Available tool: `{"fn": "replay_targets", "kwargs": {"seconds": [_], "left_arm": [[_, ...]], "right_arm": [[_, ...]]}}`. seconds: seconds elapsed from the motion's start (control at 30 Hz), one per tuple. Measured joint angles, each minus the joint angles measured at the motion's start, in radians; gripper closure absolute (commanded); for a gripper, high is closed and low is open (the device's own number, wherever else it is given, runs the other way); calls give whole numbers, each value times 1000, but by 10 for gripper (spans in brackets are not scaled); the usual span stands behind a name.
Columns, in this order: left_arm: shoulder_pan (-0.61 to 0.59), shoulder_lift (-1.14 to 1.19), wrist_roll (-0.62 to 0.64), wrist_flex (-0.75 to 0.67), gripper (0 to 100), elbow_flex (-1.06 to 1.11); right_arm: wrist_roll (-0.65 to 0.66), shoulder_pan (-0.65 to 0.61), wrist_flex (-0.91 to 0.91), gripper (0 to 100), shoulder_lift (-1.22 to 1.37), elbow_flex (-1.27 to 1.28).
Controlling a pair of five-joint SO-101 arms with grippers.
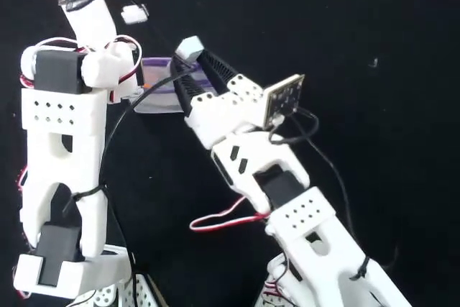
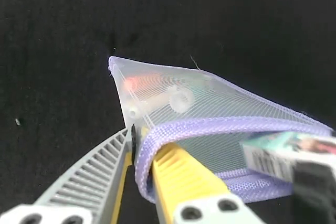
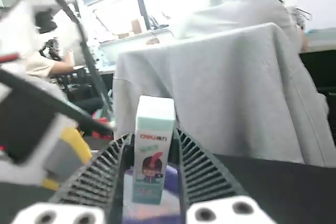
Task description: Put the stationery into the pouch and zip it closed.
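A translucent mesh pouch with a purple zip rim is held up above the black table, holding a reddish item and a small white round piece. My left gripper is shut on the rim at one end of the mouth, its yellow finger inside and its grey finger outside. In the high view the pouch sits beside the left arm's wrist. My right gripper is shut on a small pale green eraser box, upright just above the pouch mouth. The box hangs over the open rim. From above, the right gripper holds the box.
The left arm's tall white body stands at the table's left, and the right arm crosses the middle. Red and white cables loop beneath it. Black tabletop stretches away on the right. A grey-draped chair stands behind the table.
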Motion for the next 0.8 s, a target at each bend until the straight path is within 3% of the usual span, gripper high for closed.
{"fn": "replay_targets", "kwargs": {"seconds": [0.13,0.33,0.43,0.8], "left_arm": [[0,0,0,-2,971,0],[3,0,0,-2,971,0],[8,0,0,-2,971,0],[5,0,2,-2,971,2]], "right_arm": [[2,2,-14,972,18,43],[3,3,-21,699,25,49],[3,-5,14,623,25,41],[167,-26,173,613,-38,12]]}}
